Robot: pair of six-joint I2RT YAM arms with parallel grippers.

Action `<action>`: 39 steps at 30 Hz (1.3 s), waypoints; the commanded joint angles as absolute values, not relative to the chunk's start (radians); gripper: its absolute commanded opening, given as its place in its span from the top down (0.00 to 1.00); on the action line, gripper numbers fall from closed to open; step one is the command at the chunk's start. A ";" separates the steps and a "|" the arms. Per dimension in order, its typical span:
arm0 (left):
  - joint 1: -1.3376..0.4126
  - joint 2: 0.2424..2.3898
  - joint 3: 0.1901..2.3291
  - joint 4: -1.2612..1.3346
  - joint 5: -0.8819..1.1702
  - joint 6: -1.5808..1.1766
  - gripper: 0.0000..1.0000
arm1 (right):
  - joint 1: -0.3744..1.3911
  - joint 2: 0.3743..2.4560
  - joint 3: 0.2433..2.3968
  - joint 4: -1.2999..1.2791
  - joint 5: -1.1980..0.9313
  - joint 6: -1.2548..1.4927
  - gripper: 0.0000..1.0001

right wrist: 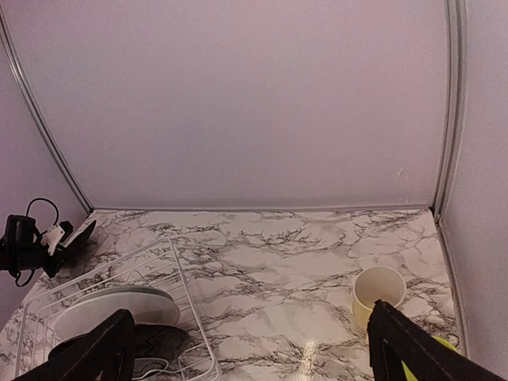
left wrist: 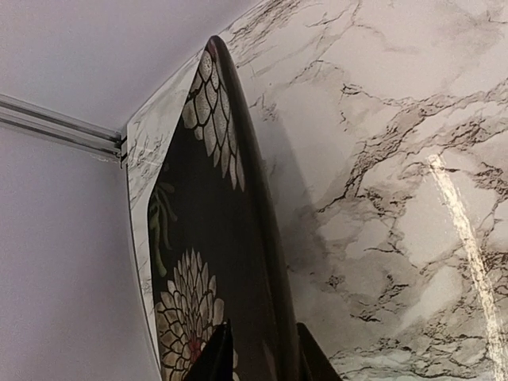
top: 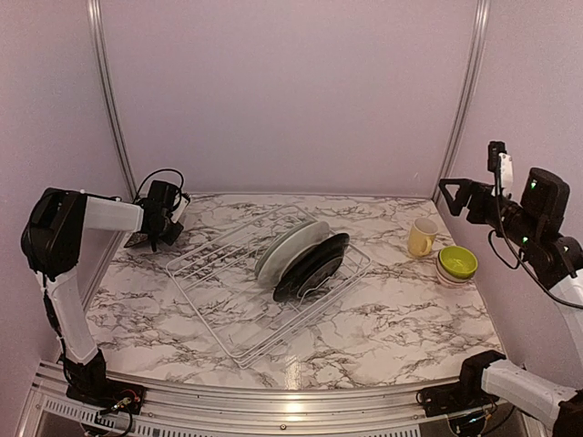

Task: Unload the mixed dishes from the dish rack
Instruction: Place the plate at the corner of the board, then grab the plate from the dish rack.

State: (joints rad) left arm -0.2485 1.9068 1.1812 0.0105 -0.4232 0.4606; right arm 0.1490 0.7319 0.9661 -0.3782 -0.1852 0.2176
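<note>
At the far left corner of the marbled worktop (top: 392,319), the left end effector (top: 153,228) reaches out low over the surface. Its wrist view shows a black plate (left wrist: 206,238) with a pale flower pattern standing on edge between the two fingers (left wrist: 216,353). One finger lies against the patterned face and the other sits just beside the back. Whether they are clamped on the plate or have let it loose, I cannot tell.

Right of that, the white wire dish rack (top: 237,319) lies flat and askew in the middle of the worktop. The left part of the rack holds no dishes. Toward its far right end, a few round whitish plates (top: 290,244) lean on edge. Just to the right and nearer, black plates (top: 314,264) lean against them.

Further right and well apart from the rack, a pale yellow mug (top: 421,238) stands upright on the worktop. Just beside it on the right, a lime-green bowl (top: 458,261) sits nested in a paler bowl (top: 444,275).

At the far right, the right end effector (top: 460,196) hangs high above the worktop with its fingers spread wide and grasping nothing.
</note>
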 commanded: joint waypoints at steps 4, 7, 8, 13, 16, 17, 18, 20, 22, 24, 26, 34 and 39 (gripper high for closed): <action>-0.243 1.898 1.212 0.002 -0.349 0.374 0.65 | 0.152 0.739 0.953 -0.378 -0.184 0.214 0.01; -0.243 1.891 1.212 -0.032 -0.349 0.362 0.59 | 0.152 0.745 0.953 -0.372 -0.191 0.212 0.01; -0.242 1.887 1.209 -0.035 -0.354 0.356 0.57 | 0.152 0.748 0.952 -0.370 -0.194 0.211 0.01; -0.242 1.860 1.205 -0.056 -0.340 0.323 0.44 | 0.152 0.761 0.953 -0.368 -0.192 0.197 0.01; -0.239 1.823 1.193 -0.057 -0.311 0.292 0.36 | 0.152 0.761 0.949 -0.371 -0.195 0.196 0.01; -0.237 1.807 1.185 -0.052 -0.304 0.278 0.34 | 0.151 0.758 0.947 -0.371 -0.196 0.190 0.02; -0.236 1.786 1.180 -0.046 -0.303 0.265 0.31 | 0.152 0.757 0.946 -0.373 -0.194 0.183 0.01; -0.233 1.764 1.183 -0.062 -0.298 0.246 0.29 | 0.152 0.754 0.948 -0.383 -0.187 0.172 0.02; -0.233 1.738 1.187 -0.084 -0.291 0.232 0.28 | 0.151 0.750 0.949 -0.394 -0.180 0.167 0.02; -0.232 1.706 1.179 -0.095 -0.287 0.209 0.25 | 0.151 0.742 0.943 -0.395 -0.179 0.164 0.02; -0.232 1.667 1.170 -0.105 -0.274 0.178 0.21 | 0.152 0.737 0.933 -0.388 -0.181 0.163 0.02; -0.230 1.482 1.120 -0.152 -0.088 -0.077 0.09 | 0.151 0.768 0.918 -0.349 -0.205 0.187 0.02; -0.229 1.356 1.063 -0.132 0.164 -0.259 0.01 | 0.151 0.810 0.936 -0.331 -0.216 0.212 0.02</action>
